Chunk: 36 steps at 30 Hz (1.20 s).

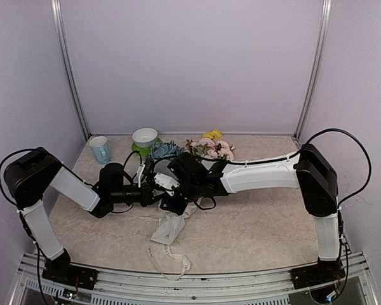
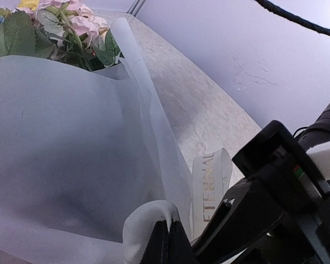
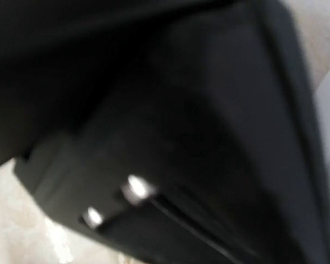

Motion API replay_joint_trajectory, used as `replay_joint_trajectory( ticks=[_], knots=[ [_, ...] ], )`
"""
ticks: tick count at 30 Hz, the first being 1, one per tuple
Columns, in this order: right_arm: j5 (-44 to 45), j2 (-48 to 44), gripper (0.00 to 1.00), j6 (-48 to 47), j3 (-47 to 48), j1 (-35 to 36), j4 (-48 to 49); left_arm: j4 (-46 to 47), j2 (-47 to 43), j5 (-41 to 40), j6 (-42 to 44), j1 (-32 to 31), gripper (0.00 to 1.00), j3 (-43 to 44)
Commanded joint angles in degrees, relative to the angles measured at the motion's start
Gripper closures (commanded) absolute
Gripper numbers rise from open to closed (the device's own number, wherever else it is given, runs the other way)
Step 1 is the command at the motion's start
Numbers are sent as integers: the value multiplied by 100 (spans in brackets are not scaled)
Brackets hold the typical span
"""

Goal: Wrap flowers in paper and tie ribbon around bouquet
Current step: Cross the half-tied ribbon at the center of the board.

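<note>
We have pink-yellow artificial flowers (image 2: pixel 71 25) wrapped in frosted white paper (image 2: pixel 60 137) beyond our closed left pincer (image 2: pixel 169 242). The cream lettered ribbon (image 2: pixel 209 181) beside it seems untied. We cannot tell the right pincer's state.

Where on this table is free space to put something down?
Free: the near right part of the table, between the right arm and the front rail; also the near left, between the left arm and the ribbon. Crowded: the back with cup, bowl and flowers, and the centre where both arms meet.
</note>
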State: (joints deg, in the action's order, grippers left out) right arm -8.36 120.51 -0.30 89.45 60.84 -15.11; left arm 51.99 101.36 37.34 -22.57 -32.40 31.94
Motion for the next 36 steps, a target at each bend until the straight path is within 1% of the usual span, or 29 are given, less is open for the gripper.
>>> replay_joint_trajectory(
  ticks=[1,3,7,13,15,18,24,28,32,36],
  knots=[
    [158,235,75,-265,388,116,-429,638,167,363,-264,25,100,-55],
    [233,303,74,-268,459,127,-625,699,191,405,-290,38,100,-77],
    [245,362,73,-295,516,148,-697,731,192,414,-305,51,100,-120],
    [-468,424,69,-302,1039,215,-849,741,177,413,-316,97,100,-134],
    [-578,320,68,-180,981,209,-650,722,161,413,-307,94,100,-134],
    [-338,299,67,-76,857,209,-500,671,139,413,-269,96,100,-139],
    [364,545,66,-59,982,302,-914,590,82,406,-207,95,100,-158],
    [749,597,64,-93,939,340,-1048,584,73,412,-200,105,100,-162],
    [832,670,66,-289,987,388,-1222,576,77,418,-204,129,100,-158],
    [531,620,64,-541,850,407,-1403,571,100,438,-198,179,100,-144]
  ],
)
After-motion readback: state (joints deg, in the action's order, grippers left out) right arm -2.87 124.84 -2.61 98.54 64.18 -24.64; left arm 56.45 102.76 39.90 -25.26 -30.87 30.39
